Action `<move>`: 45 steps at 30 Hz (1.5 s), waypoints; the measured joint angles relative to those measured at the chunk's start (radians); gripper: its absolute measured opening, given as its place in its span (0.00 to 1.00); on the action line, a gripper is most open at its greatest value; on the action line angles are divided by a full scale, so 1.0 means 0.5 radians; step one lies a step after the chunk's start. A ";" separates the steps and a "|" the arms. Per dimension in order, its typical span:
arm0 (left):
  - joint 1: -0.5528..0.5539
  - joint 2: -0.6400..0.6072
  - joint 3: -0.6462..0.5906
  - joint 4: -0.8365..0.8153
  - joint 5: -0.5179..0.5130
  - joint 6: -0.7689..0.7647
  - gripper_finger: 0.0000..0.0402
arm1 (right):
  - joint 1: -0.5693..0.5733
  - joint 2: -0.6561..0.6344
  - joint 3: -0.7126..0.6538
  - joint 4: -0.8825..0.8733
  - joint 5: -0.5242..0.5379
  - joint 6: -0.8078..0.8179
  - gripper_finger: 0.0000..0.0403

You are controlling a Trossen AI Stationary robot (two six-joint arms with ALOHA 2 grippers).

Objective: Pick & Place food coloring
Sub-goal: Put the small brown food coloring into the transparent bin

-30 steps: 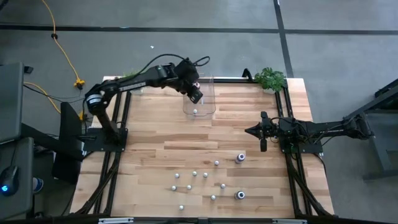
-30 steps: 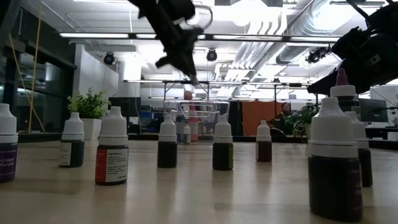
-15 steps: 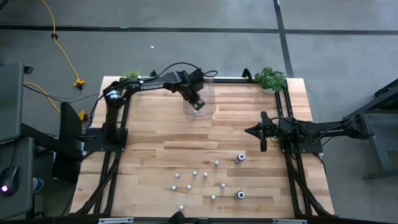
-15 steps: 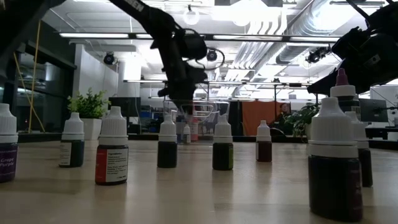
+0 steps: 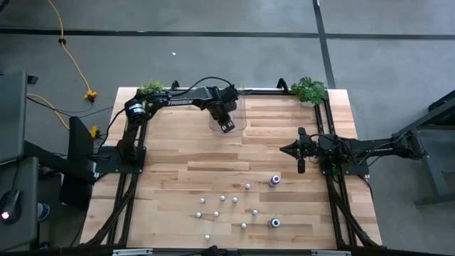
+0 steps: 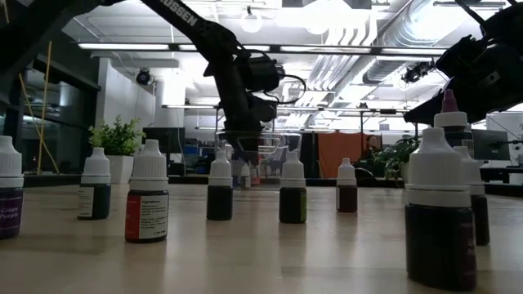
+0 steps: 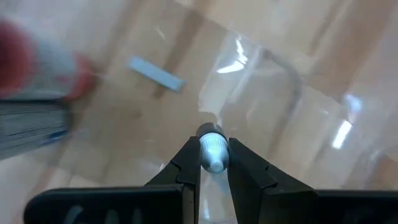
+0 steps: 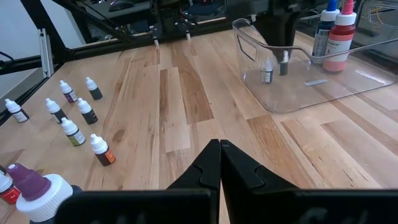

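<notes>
Standing upright in a loose cluster on the near part of the table [image 5: 178, 163] are the food coloring bottles [image 5: 234, 210] not yet moved; they are well apart from the bin. The right gripper [image 8: 219, 163] is parked low over the right side of the table, fingers pressed together on nothing, evidently waiting. Farther off, the left gripper [image 7: 214, 163] is lowered inside the clear plastic bin [image 5: 229, 112] and is clamped on the white cap of one small bottle [image 7: 212, 148], held cap-up, presumably so it lands standing. Another small bottle [image 8: 267, 71] is already seen in the bin. Compared with a second ago, the left gripper is noted lower: then it was above the bin, now within its walls.
</notes>
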 joint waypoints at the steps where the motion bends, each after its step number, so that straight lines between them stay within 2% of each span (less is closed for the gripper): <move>1: -0.005 0.001 -0.001 -0.012 0.029 0.038 0.12 | -0.001 0.000 0.001 0.000 0.000 0.000 0.00; 10: -0.079 0.009 0.001 0.013 0.081 0.289 0.12 | -0.001 0.001 0.000 0.000 0.000 0.000 0.00; 30: -0.080 0.009 0.001 0.018 0.139 0.298 0.12 | -0.001 0.001 0.000 0.000 0.000 0.000 0.00; 39: -0.080 0.007 0.001 0.019 0.149 0.281 0.26 | -0.001 0.001 0.000 0.000 0.000 0.000 0.00; 45: -0.080 0.007 0.001 0.019 0.147 0.279 0.28 | 0.000 0.000 0.001 0.000 0.000 0.000 0.00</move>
